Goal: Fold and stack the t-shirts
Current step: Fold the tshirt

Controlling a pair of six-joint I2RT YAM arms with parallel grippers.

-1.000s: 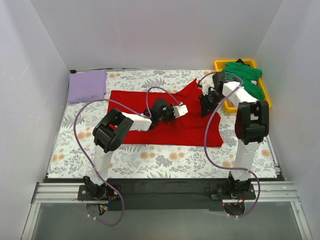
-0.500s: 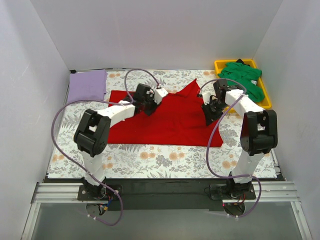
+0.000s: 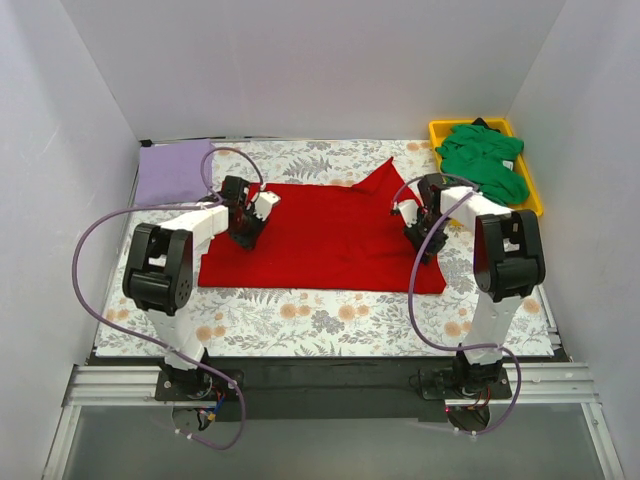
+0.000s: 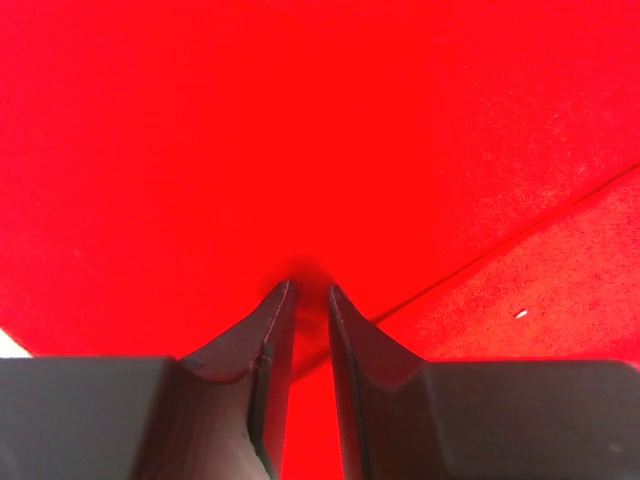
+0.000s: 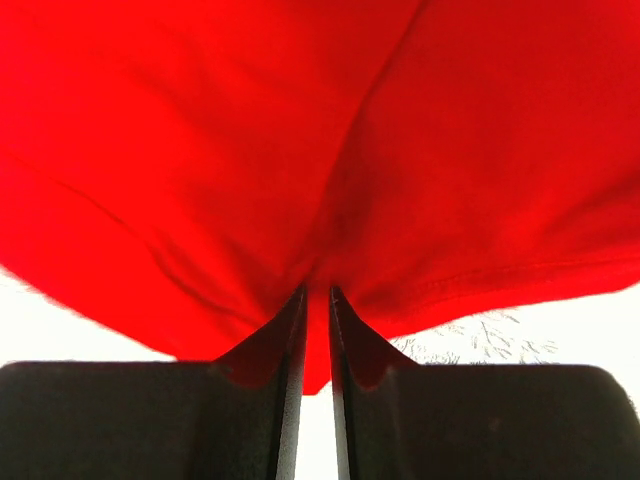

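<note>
Three shirts — red shirt (image 3: 330, 235) spread flat, lavender shirt (image 3: 172, 172) off its far-left corner, green shirt (image 3: 485, 160) off its far-right. Two grippers — left gripper (image 4: 310, 290) slides over red cloth, right gripper (image 5: 317, 292) pinches it.

Three t-shirts: one red shirt (image 3: 330, 240) mid-table, one lavender shirt (image 3: 172, 172) at the far left corner, and one green shirt (image 3: 485, 155) at the far right corner. One yellow tray (image 3: 437, 127). One floral cloth (image 3: 330, 315). Two arms, the left arm (image 3: 160, 275) and the right arm (image 3: 505, 255). Two grippers, the left gripper (image 4: 310, 290) and the right gripper (image 5: 317, 292).
</note>
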